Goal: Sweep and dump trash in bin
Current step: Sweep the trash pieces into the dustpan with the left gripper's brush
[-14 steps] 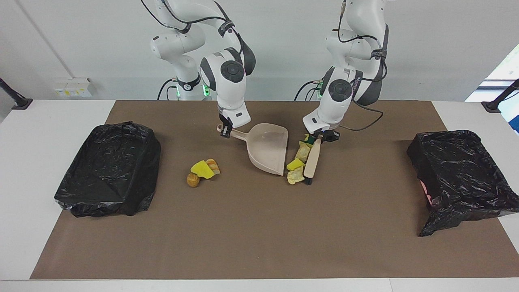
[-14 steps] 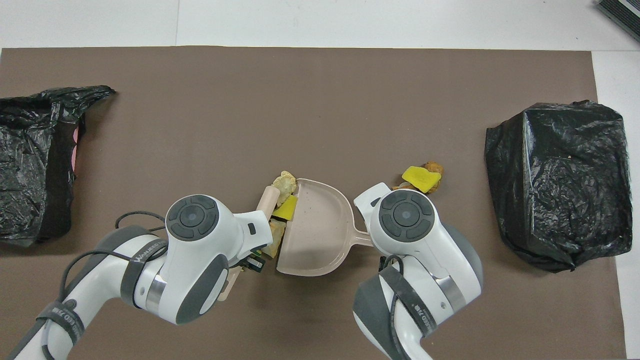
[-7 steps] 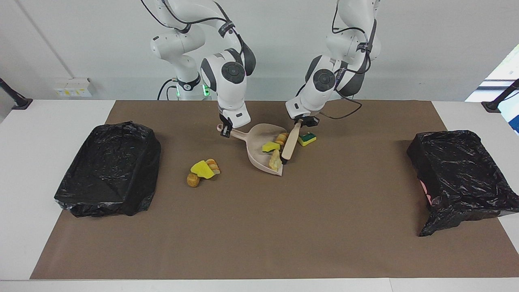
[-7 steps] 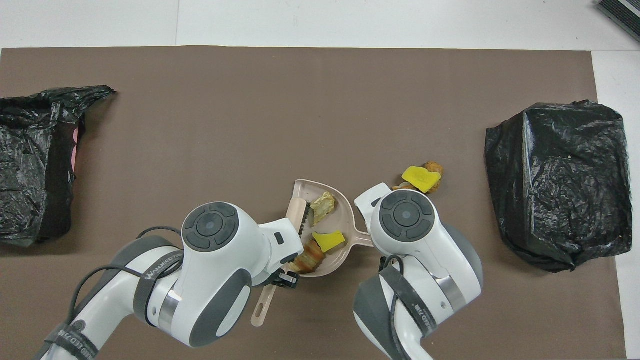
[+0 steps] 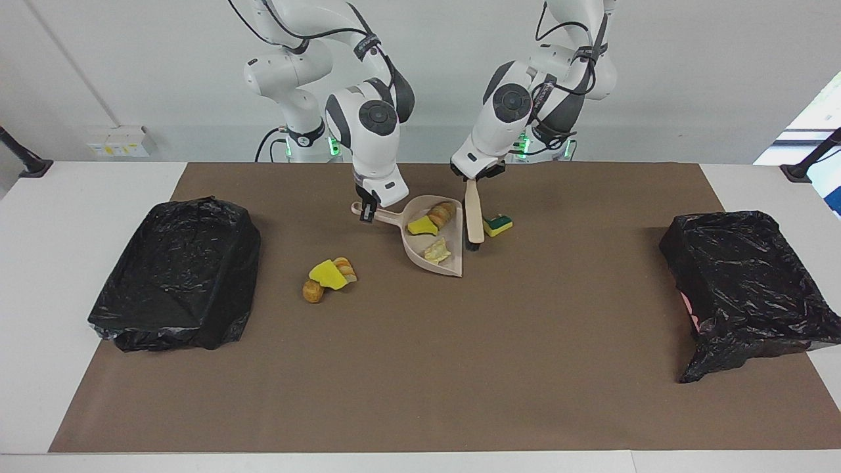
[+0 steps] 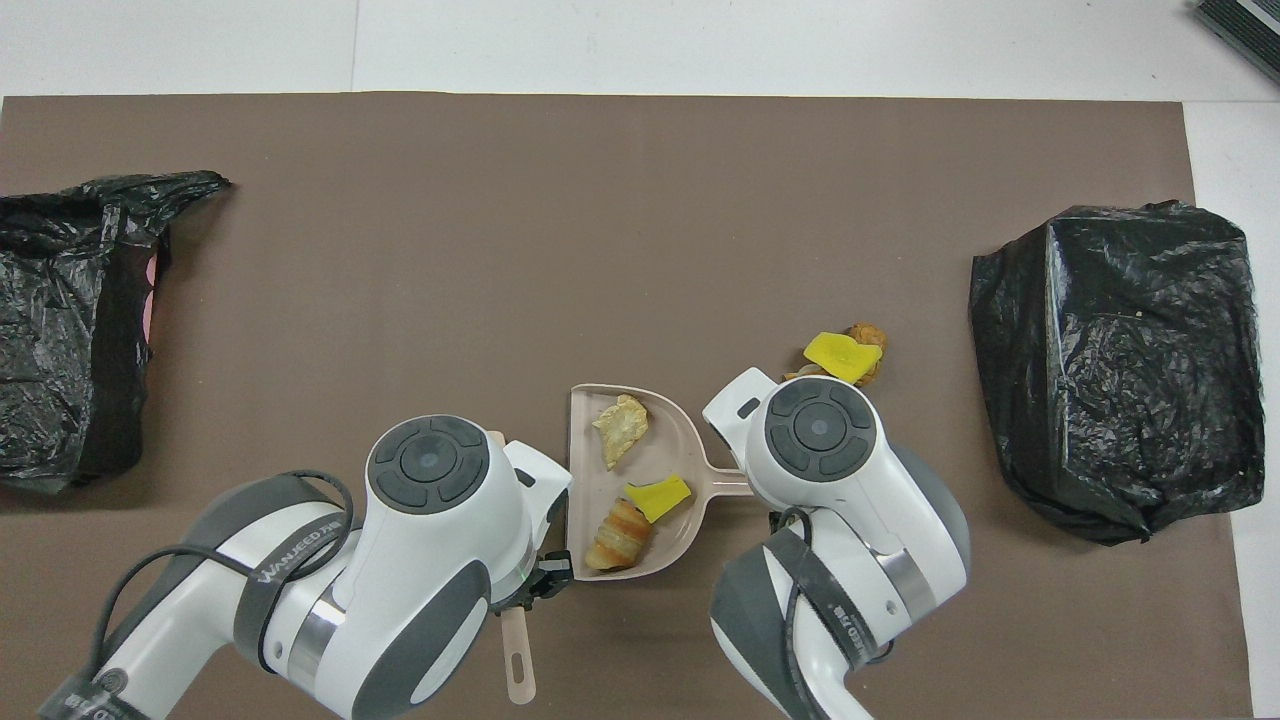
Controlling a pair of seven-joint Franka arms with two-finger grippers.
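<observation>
I'm seeing three trash scraps (image 5: 430, 230) now lying inside the dustpan (image 5: 453, 263), swept in since a second ago. My left pincer (image 5: 474, 180) is clamping the brush (image 5: 473, 223) beside it, lifted back; my right pincer (image 5: 366, 211) is gripping the dustpan handle, while four scraps (image 5: 328, 276) are remaining on the tabletop (image 5: 420, 368) nearby.

Wall (image 5: 131, 72): plain white, evenly lit; socket strip (image 5: 118, 141) mounted low on it, toward the right arm's end; window (image 5: 818, 125) at the left arm's end, admitting daylight; table (image 5: 79, 190): white top; brown mat (image 5: 420, 368) covers most of it; black clamp posts (image 5: 23, 157) at both ends.
</observation>
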